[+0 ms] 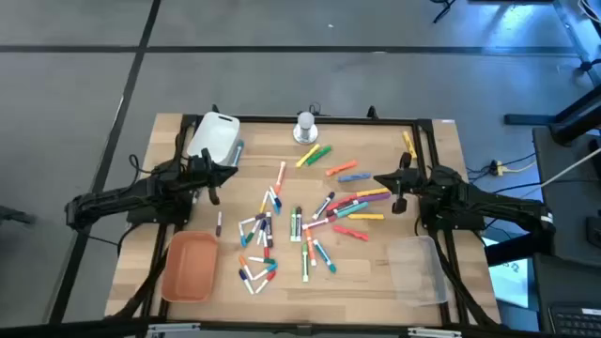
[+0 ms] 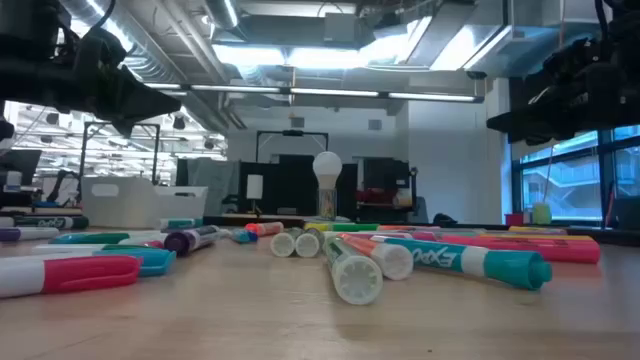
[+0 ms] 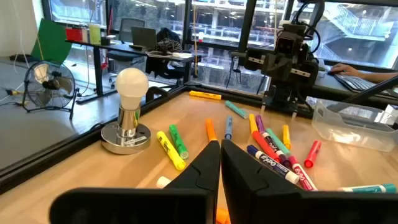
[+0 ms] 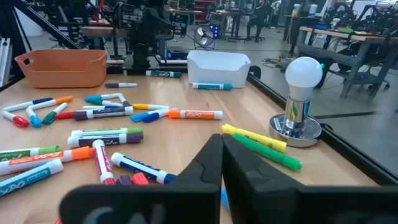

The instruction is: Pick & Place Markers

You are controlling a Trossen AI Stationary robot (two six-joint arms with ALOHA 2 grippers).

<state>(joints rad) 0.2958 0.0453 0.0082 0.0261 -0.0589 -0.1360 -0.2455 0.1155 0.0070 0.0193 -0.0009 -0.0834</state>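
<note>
We count dozens of short coloured plastic markers (image 1: 300, 225) scattered on the wooden worktop (image 1: 376, 272); left end effector (image 1: 214, 195) and right end effector (image 1: 398, 202) both pinched together, empty.

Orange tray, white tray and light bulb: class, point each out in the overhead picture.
orange tray (image 1: 190, 267), high view, its floor.
white tray (image 1: 215, 137), high view, its middle.
light bulb (image 1: 305, 121), high view, its globe.

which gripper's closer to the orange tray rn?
Left. The left gripper hangs shut near the orange tray on that side of the table. The right gripper, also shut, is across the marker pile, near the clear tray.
</note>
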